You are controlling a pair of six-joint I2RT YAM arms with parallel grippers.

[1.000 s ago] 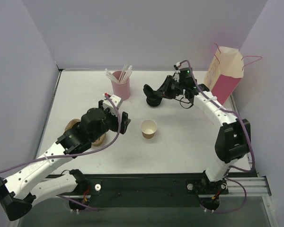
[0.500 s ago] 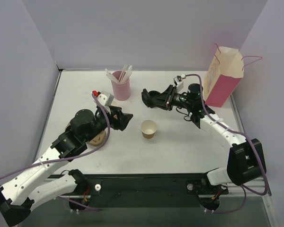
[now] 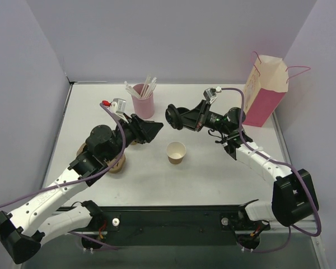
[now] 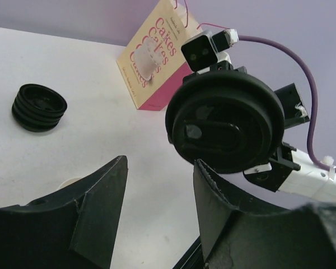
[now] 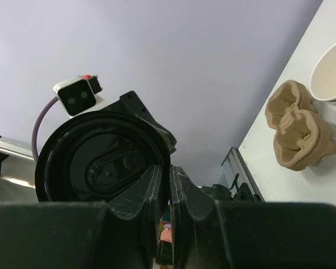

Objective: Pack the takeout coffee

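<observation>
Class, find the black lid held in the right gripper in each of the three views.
Top external: black lid just above centre.
Left wrist: black lid right of centre, facing the camera.
Right wrist: black lid lower left.
Shared landmark: paper bag, in the top and left wrist views only.

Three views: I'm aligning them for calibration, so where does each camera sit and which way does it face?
Top external: above and behind the bases, looking down on the table; both arms show.
Left wrist: on the left arm, facing the black lid and pink bag; open left gripper below.
Right wrist: on the right arm, facing past the right gripper pinching that lid, toward the cup carrier.
Shared: all three show the lid.
</observation>
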